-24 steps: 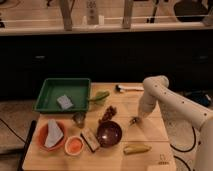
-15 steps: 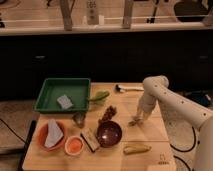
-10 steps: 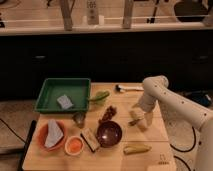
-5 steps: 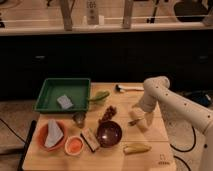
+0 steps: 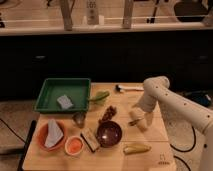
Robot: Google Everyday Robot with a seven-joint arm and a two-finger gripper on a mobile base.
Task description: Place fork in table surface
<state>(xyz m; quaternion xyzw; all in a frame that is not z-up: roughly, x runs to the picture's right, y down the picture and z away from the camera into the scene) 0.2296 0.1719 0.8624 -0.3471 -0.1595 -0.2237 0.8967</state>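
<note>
A pale wooden bench (image 5: 107, 161) stood before a dark counter, seen from above and in front. The dark bowl (image 5: 109, 133) sat near the bench's middle front and serves here as the reference point.

- Far left of the bowl and behind it lay a green tray (image 5: 50, 86) holding a grey sponge (image 5: 64, 101).
- Left of the bowl at the front sat an orange dish with a white cloth (image 5: 50, 136), then a small orange cup (image 5: 74, 145).
- Behind the bowl lay a green vegetable (image 5: 100, 96).
- Behind and to the right of the bowl lay a white-handled utensil (image 5: 129, 88).
- To the front right of the bowl lay a yellowish fruit (image 5: 136, 148).

Just right of the bowl, the white arm (image 5: 172, 102) reached in from the right edge and bent down so that its pincer (image 5: 136, 120) hung low over the bench. The pincer was spread, not pinching anything.

A small dark sliver at the pincer's tip looked like the fork (image 5: 131, 122), just right of the bowl and over bare wood. It rested on the bench.

The task seemed near its end, with the fork brought down to an open patch. What likely remained was the arm lifting away.
</note>
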